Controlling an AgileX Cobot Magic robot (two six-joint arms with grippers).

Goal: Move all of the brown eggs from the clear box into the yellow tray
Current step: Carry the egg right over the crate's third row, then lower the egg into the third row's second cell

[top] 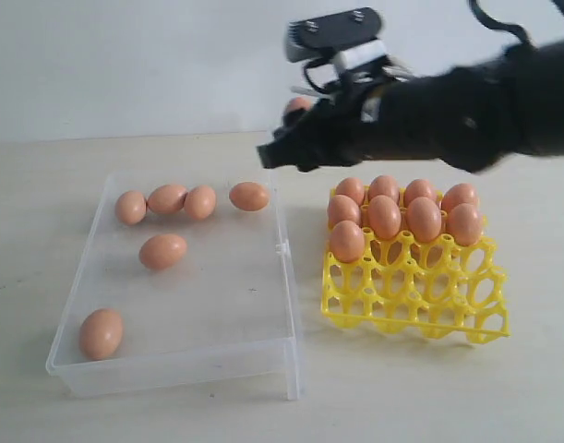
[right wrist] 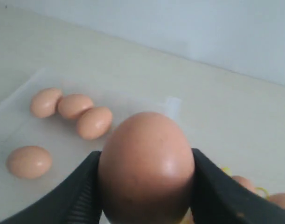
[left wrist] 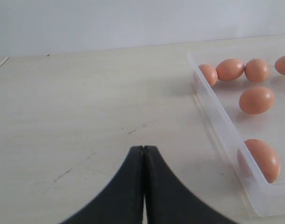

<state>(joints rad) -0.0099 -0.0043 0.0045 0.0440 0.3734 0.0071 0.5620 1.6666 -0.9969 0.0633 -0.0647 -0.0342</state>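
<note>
A pale cream worktop (top: 171, 420) fills the lower part of the exterior view, matt, with a faint grain running sideways. Behind it stands a plain whitish-grey wall (top: 125, 65), bare and unmarked, meeting the worktop in a straight line. The left wrist view shows a few small dark scuffs (left wrist: 135, 129) on the worktop and a thin scratch (left wrist: 63, 175) nearer the camera. The light is soft and even, and the shadows on the surface are faint and blurred at the edges
</note>
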